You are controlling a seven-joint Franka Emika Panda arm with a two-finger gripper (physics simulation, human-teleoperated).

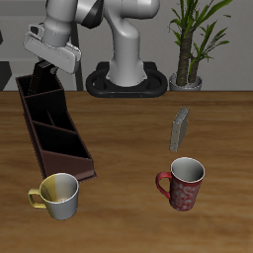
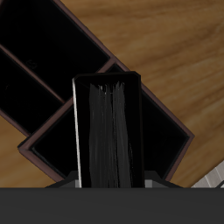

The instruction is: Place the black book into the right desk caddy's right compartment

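Observation:
The black book [image 1: 43, 75] hangs upright in my gripper [image 1: 45, 65], which is shut on its top edge. It is held partly inside the far back end of the right desk caddy [image 1: 56, 130], a long dark reddish-brown box with three sections lying at an angle on the table. In the wrist view the book [image 2: 108, 131] fills the middle, top edge toward the camera. Its lower end is inside the caddy's end compartment [image 2: 164, 142]. My fingertips show on either side of the book there.
A small grey book [image 1: 180, 126] stands upright mid-table. A yellow mug [image 1: 59, 195] sits near the caddy's front end, and a red mug [image 1: 183, 183] stands to the right. The robot base [image 1: 126, 74] and a potted plant [image 1: 190, 44] stand at the back.

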